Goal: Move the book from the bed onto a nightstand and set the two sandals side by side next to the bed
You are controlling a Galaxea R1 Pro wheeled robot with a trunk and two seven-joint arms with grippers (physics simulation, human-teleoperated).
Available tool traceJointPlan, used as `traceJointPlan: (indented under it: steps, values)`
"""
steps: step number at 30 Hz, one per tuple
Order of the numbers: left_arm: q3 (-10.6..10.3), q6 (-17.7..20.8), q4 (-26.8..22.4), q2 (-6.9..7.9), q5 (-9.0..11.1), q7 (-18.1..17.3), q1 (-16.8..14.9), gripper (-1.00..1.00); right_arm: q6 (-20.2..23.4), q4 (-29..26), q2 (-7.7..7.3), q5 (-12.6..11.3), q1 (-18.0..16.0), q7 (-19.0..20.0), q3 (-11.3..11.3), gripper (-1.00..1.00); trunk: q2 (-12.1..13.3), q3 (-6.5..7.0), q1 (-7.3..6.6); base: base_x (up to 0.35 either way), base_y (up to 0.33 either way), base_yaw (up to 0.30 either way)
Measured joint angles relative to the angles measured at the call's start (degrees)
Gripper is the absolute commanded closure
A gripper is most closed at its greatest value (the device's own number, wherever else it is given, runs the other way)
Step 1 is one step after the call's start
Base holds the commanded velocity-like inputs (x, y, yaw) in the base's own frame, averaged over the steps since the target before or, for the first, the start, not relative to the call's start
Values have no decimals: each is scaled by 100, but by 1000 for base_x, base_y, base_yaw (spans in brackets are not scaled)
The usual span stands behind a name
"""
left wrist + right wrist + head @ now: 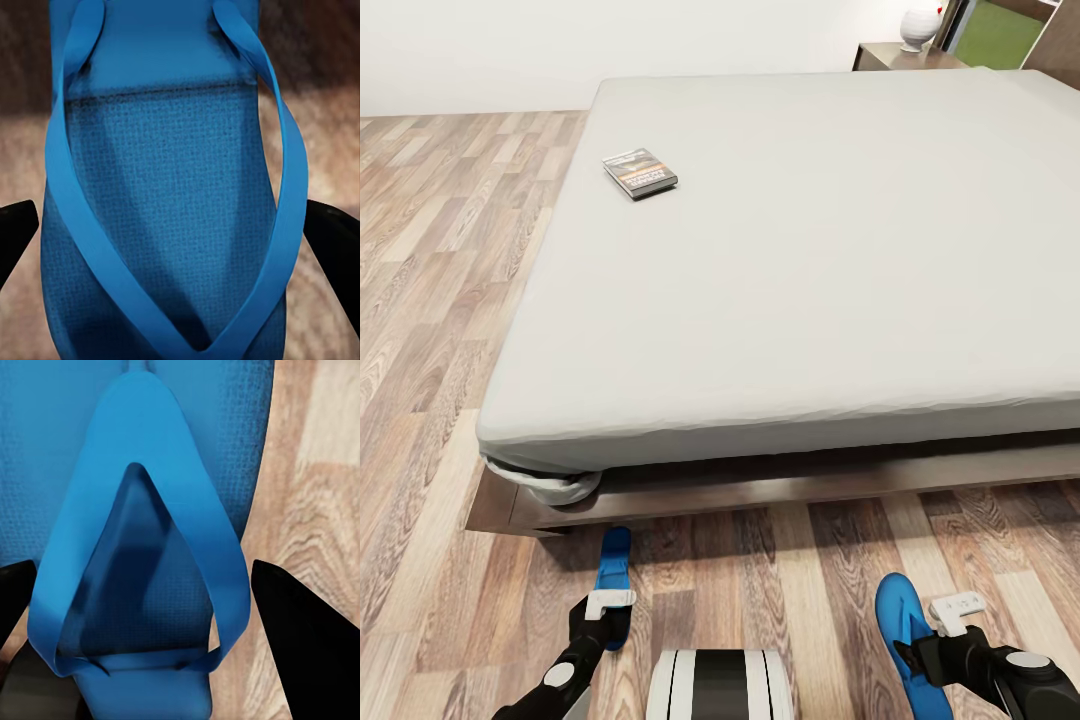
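**Both Arms Lowered Over the Sandals at the Foot of the Bed**

Left arm: extended forward and down. The left gripper [607,610] sits over the left bright blue flat flip-flop sandal [613,580], which lies on the light brown wood-plank floor [420,300] just beside the near left corner of the bed's dark brown wooden frame [760,490]. In the left wrist view, the black fingers [15,232] stand apart on either side of that sandal [172,217]; contact cannot be confirmed.

Right arm: extended forward and down. The right gripper [935,630] is at the right blue sandal [900,620], on the floor near the frame's front edge. Its fingers [307,630] are likewise spread, flanking the thong strap [142,547].

Count: two sandals, well apart. One small dark-covered paperback book [640,172] lies flat on the pale grey mattress [810,280] near its far left edge. One dark brown nightstand [890,55] stands beyond the far edge, carrying a white rounded object [920,27].
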Motion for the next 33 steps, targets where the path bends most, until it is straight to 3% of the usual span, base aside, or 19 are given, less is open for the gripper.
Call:
traceJointPlan:
  steps: [17, 18, 33]
  values:
    - [-7, 0, 21, 0, -10, 2, 0, 100, 0, 1, 6, -1, 0, 1, 2, 100, 0, 0, 0, 0, 0, 0]
    - [-8, 0, 21, 0, -10, 2, 0, -100, 0, 1, 6, 0, 0, 0, 2, 100, 0, 0, 0, 0, 0, 0]
    - [-7, 0, 21, 0, -9, 3, 0, -100, 0, 1, 9, 3, 0, 0, 2, 100, 0, 0, 0, 0, 0, 0]
